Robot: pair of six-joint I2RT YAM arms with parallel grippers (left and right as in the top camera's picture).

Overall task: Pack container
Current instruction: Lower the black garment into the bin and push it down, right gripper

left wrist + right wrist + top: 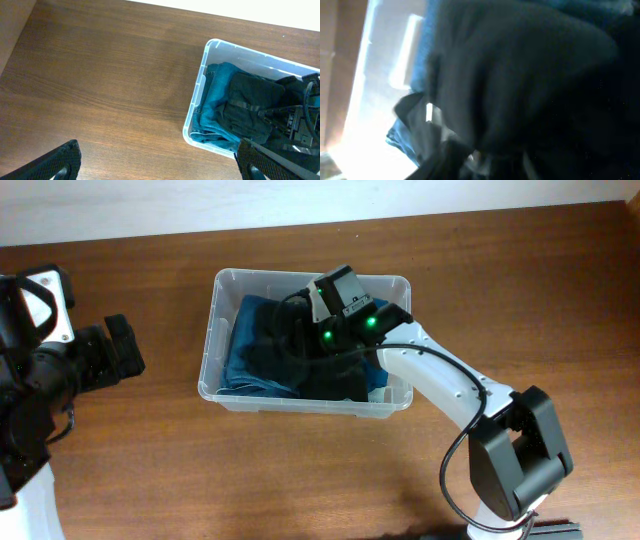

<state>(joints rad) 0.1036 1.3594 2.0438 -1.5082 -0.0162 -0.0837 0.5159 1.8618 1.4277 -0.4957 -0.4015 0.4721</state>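
The left gripper (125,348) is held over the table (150,470), its fingers (62,160) spread wide with nothing between them. The container (212,330) is seen to the right of those fingers, well apart from them, with a blue cloth (248,345) and a black garment (325,375) inside. The right gripper (345,330) is found inside the container, over the black garment. Its fingers are hidden, so their opening cannot be told.

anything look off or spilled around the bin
Nothing stands out. The container sits flat on the table, and the blue cloth and black cloth both lie inside its rim. The black one is just bunched up on top.
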